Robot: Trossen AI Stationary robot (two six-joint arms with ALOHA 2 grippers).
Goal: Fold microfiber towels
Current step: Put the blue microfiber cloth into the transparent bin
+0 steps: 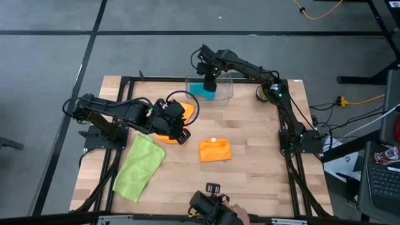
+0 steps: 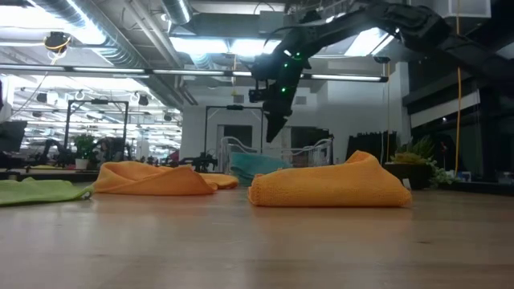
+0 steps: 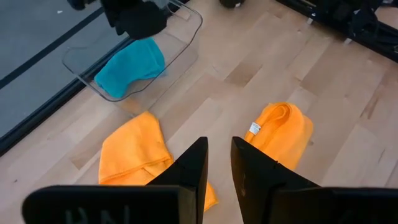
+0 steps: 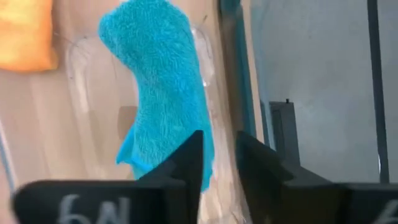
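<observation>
On the table (image 1: 250, 144), the right hand (image 1: 209, 85) hung over the bin (image 1: 226, 89), fingers narrow, apparently empty, above the teal towel (image 1: 203, 89). The left hand (image 1: 179, 133), narrow, waited by an orange towel (image 1: 164, 135). Likely next: gripping the teal towel.

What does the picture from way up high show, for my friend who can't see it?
The right gripper reaches down over a teal blue towel in a clear bin at the table's far edge. The left gripper hovers over one orange towel; a folded orange towel and lime green towel lie nearby.

Bright overhead striplights; blurred right-wrist foreground.
</observation>
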